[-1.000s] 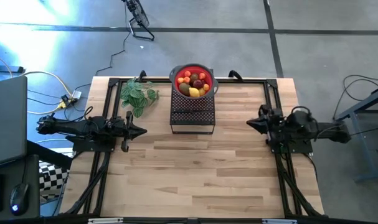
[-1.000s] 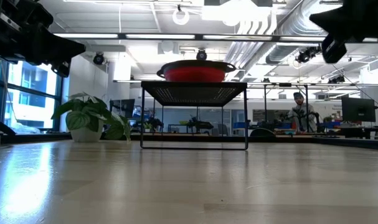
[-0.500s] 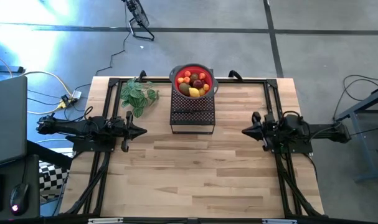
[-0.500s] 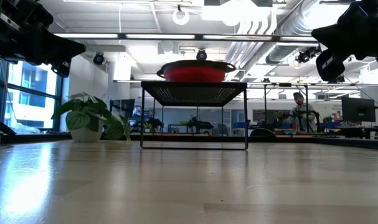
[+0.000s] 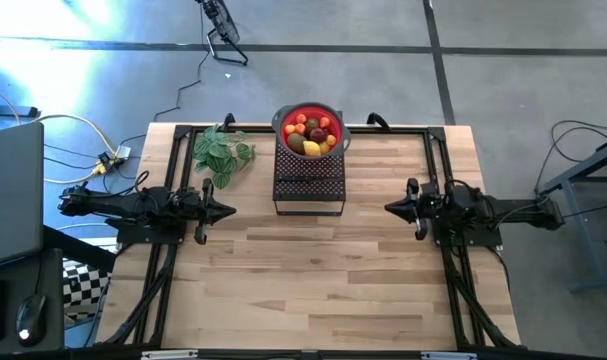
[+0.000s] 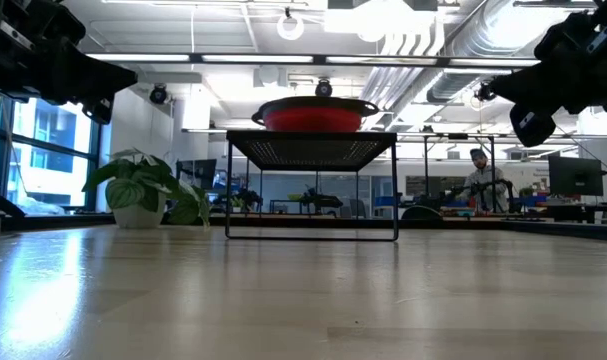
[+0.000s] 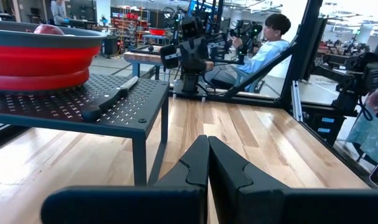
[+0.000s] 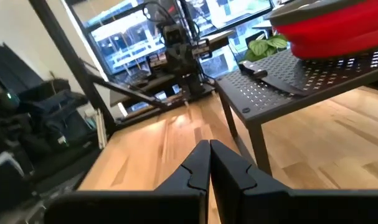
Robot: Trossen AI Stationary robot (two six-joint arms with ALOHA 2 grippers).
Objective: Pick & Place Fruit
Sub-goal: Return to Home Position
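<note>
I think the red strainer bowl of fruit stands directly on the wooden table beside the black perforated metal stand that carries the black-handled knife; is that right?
Not quite. The red strainer bowl of fruit stands on top of the black perforated metal stand, not on the wooden table, as the low view shows. The black-handled knife does lie on that stand.

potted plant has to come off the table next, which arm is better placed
Left. The potted plant stands on the left arm's side, close to the left pincer; the right pincer sits across the black stand.
</note>
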